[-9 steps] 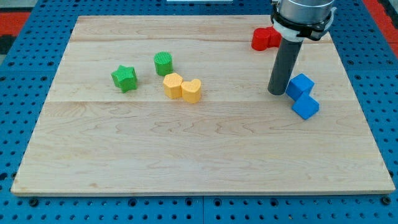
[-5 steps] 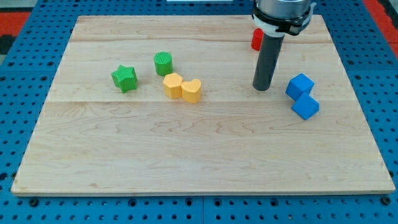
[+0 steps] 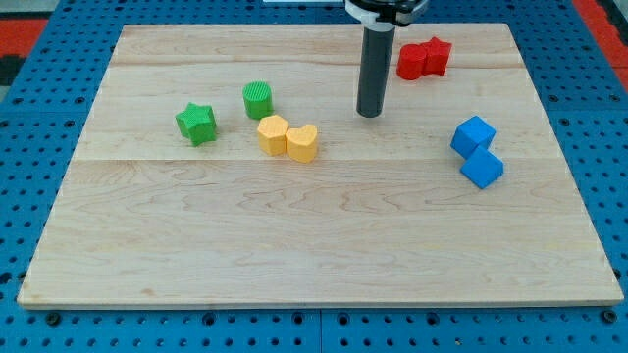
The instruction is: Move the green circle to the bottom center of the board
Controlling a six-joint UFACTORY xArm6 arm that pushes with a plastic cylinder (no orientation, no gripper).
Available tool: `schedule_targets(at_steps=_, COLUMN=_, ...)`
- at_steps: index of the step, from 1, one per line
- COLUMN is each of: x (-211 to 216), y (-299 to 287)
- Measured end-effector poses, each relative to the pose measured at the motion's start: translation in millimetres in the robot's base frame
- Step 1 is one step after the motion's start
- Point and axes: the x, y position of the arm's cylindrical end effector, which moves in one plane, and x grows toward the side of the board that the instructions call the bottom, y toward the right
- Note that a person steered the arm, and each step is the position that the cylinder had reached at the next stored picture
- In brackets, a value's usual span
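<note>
my tip [image 3: 369,114] — well right of green circle [image 3: 257,99], apart

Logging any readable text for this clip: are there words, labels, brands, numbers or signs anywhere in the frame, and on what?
None: no text can be read in this view.
The board is bare wood, with no marks.
The green circle, green star, yellow blocks, red block and blue blocks carry no lettering.
My rod, down to my tip, is plain dark.
The blue pegboard shows only holes.
</note>
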Motion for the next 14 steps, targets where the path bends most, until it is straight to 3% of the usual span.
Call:
schedule_targets(at_steps=4, x=-5.5, y=-4.1)
schedule_targets(at_steps=8, x=-37.7, y=-125.2)
schedule_targets(at_steps=10, x=65.5, y=-250.7)
schedule_targets(at_steps=12, x=122.0, y=-253.2)
schedule_targets(at_steps=14, x=109.9, y=-192.9)
